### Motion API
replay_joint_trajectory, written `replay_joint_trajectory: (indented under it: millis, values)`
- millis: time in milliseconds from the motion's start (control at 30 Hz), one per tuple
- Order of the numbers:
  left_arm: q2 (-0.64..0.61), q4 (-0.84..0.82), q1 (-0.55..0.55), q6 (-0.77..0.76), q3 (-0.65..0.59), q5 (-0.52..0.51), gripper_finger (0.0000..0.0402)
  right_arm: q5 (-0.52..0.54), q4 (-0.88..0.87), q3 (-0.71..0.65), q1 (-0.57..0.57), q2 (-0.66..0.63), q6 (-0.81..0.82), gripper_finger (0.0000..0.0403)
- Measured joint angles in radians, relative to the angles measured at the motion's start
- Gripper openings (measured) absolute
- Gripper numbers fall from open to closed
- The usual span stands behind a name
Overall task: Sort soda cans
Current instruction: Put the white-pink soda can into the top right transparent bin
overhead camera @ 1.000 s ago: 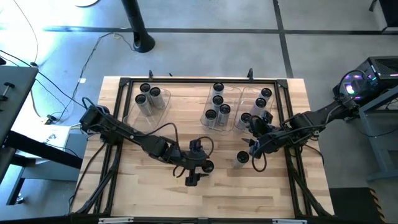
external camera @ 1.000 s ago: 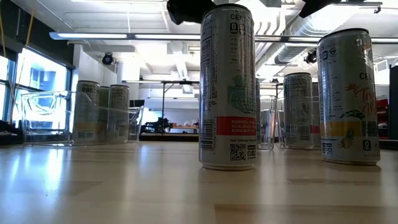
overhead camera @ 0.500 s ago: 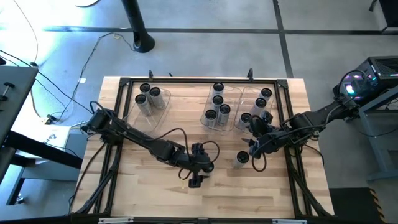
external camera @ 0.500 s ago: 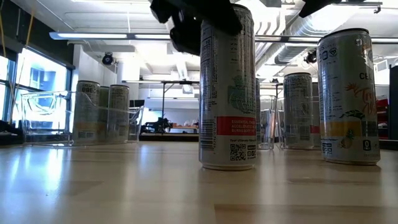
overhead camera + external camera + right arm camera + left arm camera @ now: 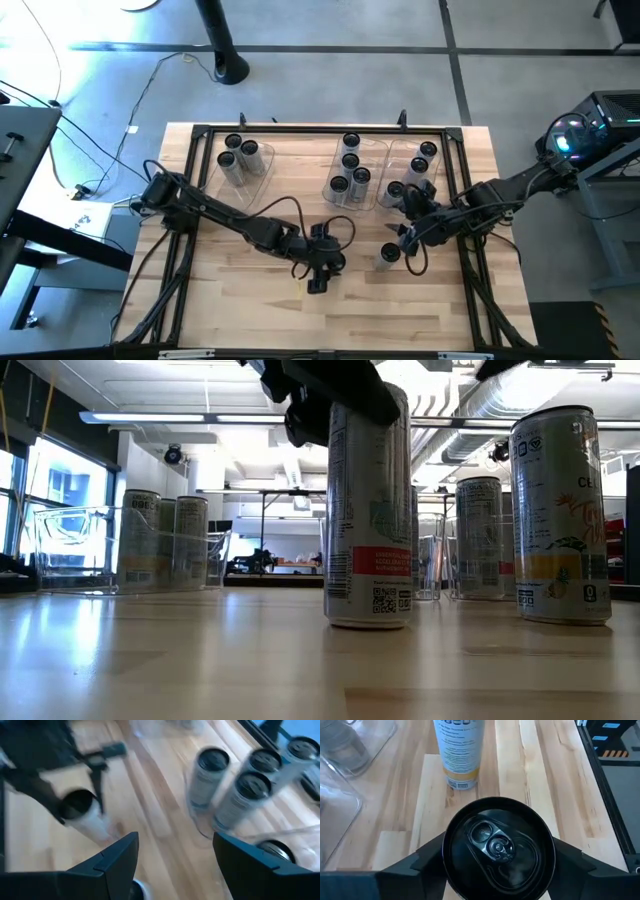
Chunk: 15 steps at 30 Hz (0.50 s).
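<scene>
A: What is getting lost or cut off here?

B: In the high view the left gripper (image 5: 322, 262) is covering the can it is working on, so only the dark arm is showing there. In the low view the top of that held can (image 5: 368, 510) is disappearing behind the dark gripper body. The right wrist view is smeared, so the cans in the clear bin (image 5: 260, 827) are hard to read.

A: Which way is the held can pointing?

B: It is standing upright on the wooden table (image 5: 200, 660), long axis vertical, its dark top with the pull tab facing the left wrist camera (image 5: 498, 847). It is sitting in the front middle of the table, well apart from the bins at the back.

A: And the left gripper's fingers?

B: They are closing on the can from both sides, one dark finger (image 5: 422, 860) touching each flank just under the rim.

A: The right gripper?

B: The right gripper (image 5: 405, 238) is hovering by the right bin (image 5: 430, 178), just above the loose can (image 5: 388, 256). Its fingers (image 5: 117, 852) are spread wide, holding nothing.
</scene>
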Motion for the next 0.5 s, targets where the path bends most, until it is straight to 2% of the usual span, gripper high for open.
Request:
replay_joint_trajectory:
  millis: [167, 267, 500]
  values:
    - [-0.054, -0.044, 0.028, 0.009, -0.003, 0.001, 0.0240, -0.041, 0.164, 0.001, 0.001, -0.003, -0.074, 0.0251]
    - [-0.133, -0.044, 0.053, 0.049, -0.002, -0.002, 0.0240, -0.062, 0.196, 0.027, 0.001, -0.003, -0.123, 0.0251]
    - [-0.299, 0.017, 0.114, 0.128, -0.002, -0.012, 0.0240, 0.037, 0.195, 0.161, 0.000, -0.014, -0.171, 0.0251]
